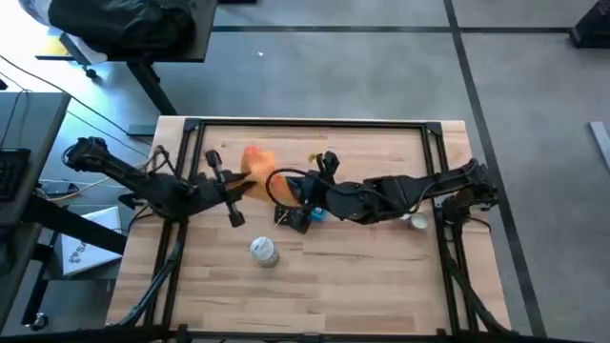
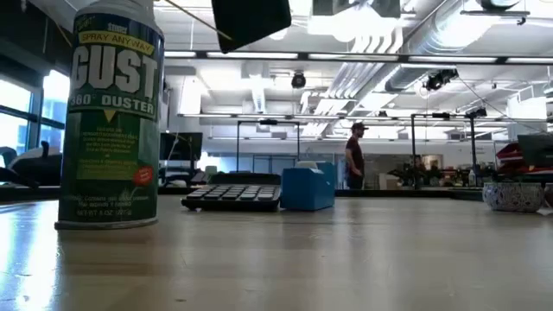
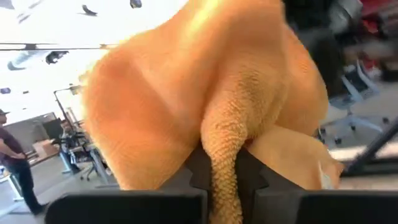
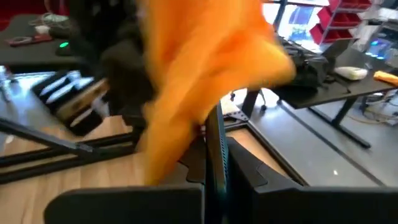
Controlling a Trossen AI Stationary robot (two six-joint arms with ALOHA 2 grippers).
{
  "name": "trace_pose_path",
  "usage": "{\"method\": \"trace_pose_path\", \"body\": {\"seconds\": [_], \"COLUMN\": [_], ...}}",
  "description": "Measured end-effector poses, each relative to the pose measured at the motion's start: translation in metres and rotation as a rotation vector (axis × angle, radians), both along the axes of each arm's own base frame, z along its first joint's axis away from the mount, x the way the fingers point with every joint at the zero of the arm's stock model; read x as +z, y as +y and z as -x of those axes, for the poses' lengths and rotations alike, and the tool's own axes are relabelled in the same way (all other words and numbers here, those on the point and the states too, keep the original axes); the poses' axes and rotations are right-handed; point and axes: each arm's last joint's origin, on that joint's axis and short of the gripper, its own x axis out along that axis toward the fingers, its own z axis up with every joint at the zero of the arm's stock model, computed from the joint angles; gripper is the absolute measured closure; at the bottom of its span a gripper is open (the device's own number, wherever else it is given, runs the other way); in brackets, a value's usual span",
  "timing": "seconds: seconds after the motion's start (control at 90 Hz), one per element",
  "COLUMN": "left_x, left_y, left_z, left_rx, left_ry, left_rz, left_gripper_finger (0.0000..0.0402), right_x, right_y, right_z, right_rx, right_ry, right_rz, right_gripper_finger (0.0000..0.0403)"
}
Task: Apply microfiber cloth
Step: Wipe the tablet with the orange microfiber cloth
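Left pincer (image 3: 224, 180): we see it grasping the microfiber cloth (image 1: 259, 162) | right pincer (image 4: 214, 168): clenched on a thin, flat dark object | position: above the surface's (image 1: 362, 286) far middle

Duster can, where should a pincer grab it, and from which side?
Take the can around its body near mid-height, coming in level from the side. It stands upright on the table, a tall straight-walled cylinder, so fingers would seat on opposite walls. The left pincer is at the cloth and the right pincer at a thin, flat dark object.
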Motion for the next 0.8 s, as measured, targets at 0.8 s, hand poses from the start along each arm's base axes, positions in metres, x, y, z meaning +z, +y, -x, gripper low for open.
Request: {"method": "trace_pose_path", "body": {"seconds": [0.8], "left_x": [-0.023], "left_y": [-0.01], "left_z": [-0.014], "left_rx": [0.007], "left_ry": [0.128], "left_rz": [0.026], "left_gripper_finger": [0.0398], "right_x": [0.008], "right_y": [0.006], "right_z": [-0.002], "right_rx": [0.044], "right_ry": [-0.064], "right_rz": [0.036], "right_gripper_finger": [0.0402]}}
